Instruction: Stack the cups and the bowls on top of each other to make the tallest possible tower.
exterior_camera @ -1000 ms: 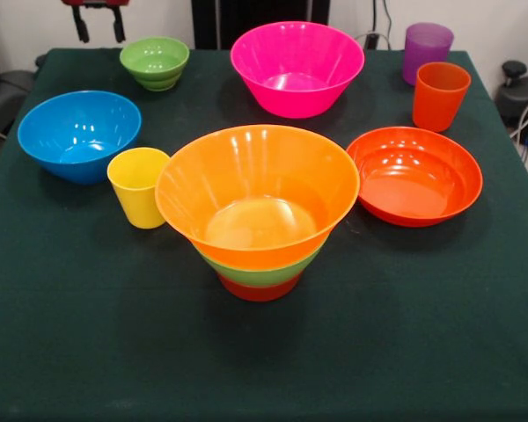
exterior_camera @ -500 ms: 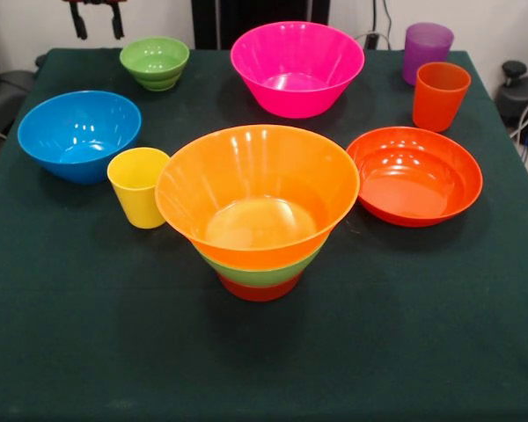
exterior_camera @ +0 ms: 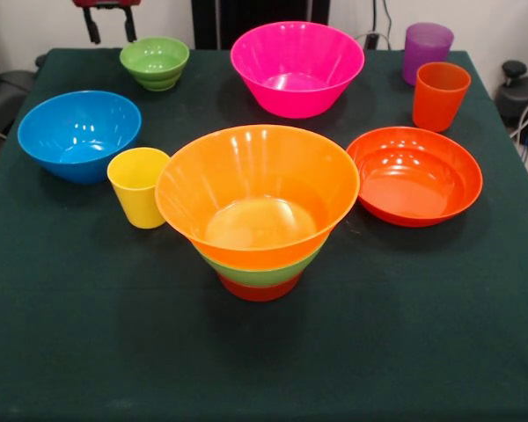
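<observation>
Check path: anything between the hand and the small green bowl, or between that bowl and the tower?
Nothing visible. The hand hangs open just beside the small green bowl; bare cloth lies between that bowl and the tower.

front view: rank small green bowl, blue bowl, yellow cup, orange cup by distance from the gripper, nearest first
From the gripper at the top left edge:
1. small green bowl, just beside it
2. blue bowl, left side
3. yellow cup, beside the tower
4. orange cup, far right

A dark green table (exterior_camera: 88, 352) is seen (cloth-covered), with the tower (exterior_camera: 258, 211) at centre, cups at nine and two o'clock, and bowls from ten to three.
</observation>
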